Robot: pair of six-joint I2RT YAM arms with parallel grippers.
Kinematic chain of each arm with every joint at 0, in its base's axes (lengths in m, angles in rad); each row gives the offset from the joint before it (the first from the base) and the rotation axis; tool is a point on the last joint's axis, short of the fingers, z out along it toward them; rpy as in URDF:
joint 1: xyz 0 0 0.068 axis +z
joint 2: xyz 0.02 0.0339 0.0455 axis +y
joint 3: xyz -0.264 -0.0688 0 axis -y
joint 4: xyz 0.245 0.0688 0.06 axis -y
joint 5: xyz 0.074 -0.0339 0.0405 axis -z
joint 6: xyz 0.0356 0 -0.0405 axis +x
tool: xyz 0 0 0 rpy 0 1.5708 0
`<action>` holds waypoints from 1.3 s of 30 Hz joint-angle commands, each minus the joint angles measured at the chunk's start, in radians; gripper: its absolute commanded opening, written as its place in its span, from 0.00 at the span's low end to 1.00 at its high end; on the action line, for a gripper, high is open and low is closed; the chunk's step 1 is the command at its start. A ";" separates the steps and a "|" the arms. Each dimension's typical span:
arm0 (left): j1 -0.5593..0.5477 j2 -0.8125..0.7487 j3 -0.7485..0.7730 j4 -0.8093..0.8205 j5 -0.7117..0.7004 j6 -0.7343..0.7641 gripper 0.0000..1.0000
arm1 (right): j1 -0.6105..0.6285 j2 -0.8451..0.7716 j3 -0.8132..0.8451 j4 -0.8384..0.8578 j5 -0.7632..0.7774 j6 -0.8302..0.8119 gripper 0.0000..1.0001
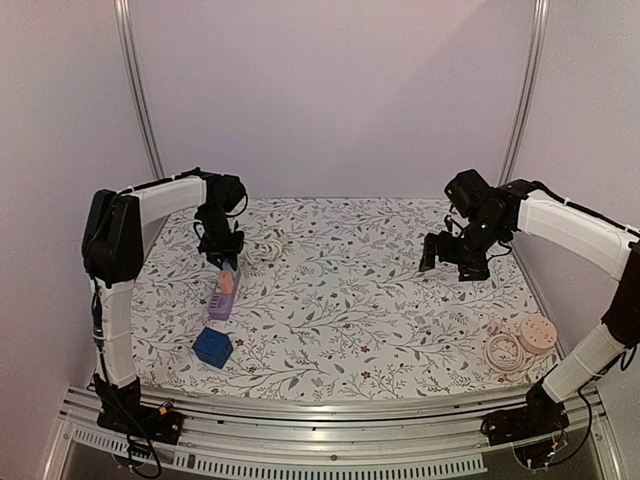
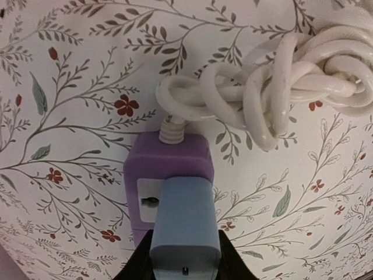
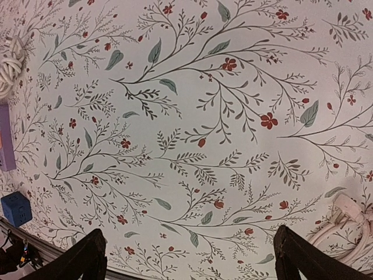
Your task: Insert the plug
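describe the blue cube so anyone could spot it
Start at the floral tablecloth and go to its near left corner. The blue cube sits there, just nearer than the purple power strip. It is the only dark blue, boxy thing; the strip is long and lilac.

Left tool (image 1: 224,258): pointing down, fingers clamped on the plug (image 2: 185,227).
Right tool (image 1: 447,258): raised, fingers spread wide.

White surface (image 1: 350,300) patterned with grey-green leafy sprigs and small red flowers, purple power strip (image 2: 169,157), pale blue plug (image 2: 185,216), white cord (image 2: 280,81), deep blue cube (image 1: 213,346)
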 commanded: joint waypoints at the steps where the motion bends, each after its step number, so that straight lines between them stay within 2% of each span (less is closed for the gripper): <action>1: 0.048 0.038 -0.084 0.090 -0.070 0.007 0.11 | -0.007 0.002 0.039 -0.056 0.038 0.029 0.99; 5: 0.048 0.027 -0.075 0.113 -0.028 0.010 0.28 | -0.007 -0.014 0.035 -0.065 0.044 0.065 0.99; 9: 0.049 0.020 -0.044 0.115 -0.010 0.018 0.34 | -0.007 -0.026 0.033 -0.079 0.044 0.093 0.99; 14: 0.050 0.004 0.007 0.102 0.000 0.027 0.47 | -0.007 -0.044 0.035 -0.104 0.090 0.121 0.99; 20: 0.051 -0.024 0.058 0.085 0.016 0.038 0.76 | -0.007 -0.057 0.022 -0.153 0.131 0.161 0.99; 23: 0.050 -0.053 0.082 0.078 0.017 0.040 0.86 | -0.008 -0.060 -0.009 -0.193 0.155 0.211 0.99; 31: 0.050 -0.137 0.136 0.045 0.030 0.042 0.88 | -0.084 -0.131 -0.195 -0.168 0.105 0.264 0.99; 39: 0.022 -0.250 0.053 0.047 0.082 -0.014 0.84 | -0.160 -0.184 -0.447 -0.029 -0.072 0.305 0.98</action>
